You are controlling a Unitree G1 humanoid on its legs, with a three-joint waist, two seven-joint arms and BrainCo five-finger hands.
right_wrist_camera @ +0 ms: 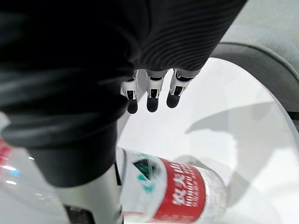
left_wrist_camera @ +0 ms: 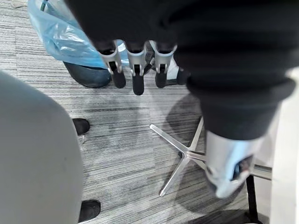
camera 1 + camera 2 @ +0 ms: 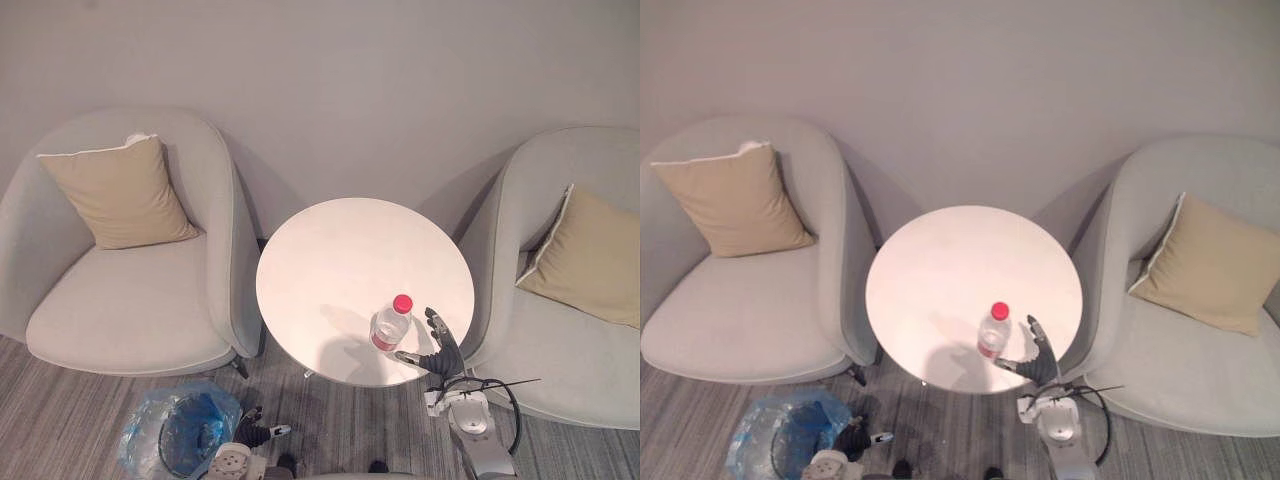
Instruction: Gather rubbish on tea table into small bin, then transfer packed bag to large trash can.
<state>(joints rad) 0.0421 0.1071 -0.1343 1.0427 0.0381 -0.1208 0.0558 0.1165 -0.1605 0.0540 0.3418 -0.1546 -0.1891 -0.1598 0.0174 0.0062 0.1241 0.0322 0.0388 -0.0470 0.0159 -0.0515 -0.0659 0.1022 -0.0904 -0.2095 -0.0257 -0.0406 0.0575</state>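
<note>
So the only rubbish on the round white counter [image 3: 340,250] is a plastic water bottle [image 3: 391,325], red cap and red label, standing upright near the counter's front edge on the robot's right. The right hand [image 3: 440,348] sits at that same front-right edge, just beside the bottle. Its fingers [image 1: 152,95] are spread and straight and not clamped on anything, with the thumb reaching in low toward the bottle. I'd say the step in hand is the grab. To do it well, slide the palm in against the label, wrap round the middle of the body rather than the cap, and close gently, because a light bottle like that tips or skids off the edge if it gets nudged first. The small bin [image 3: 185,430] with its blue bag liner [image 2: 56,32] is on the floor off the counter's front-left side. The left hand [image 2: 137,77] hangs down there with its fingers loose and straight, holding nothing. Hard to make out: whether the thumb is actually touching the bottle yet, whether there's any water left in it, and what's already in the bin. In the right wrist view the bottle's cap is cut off.
</note>
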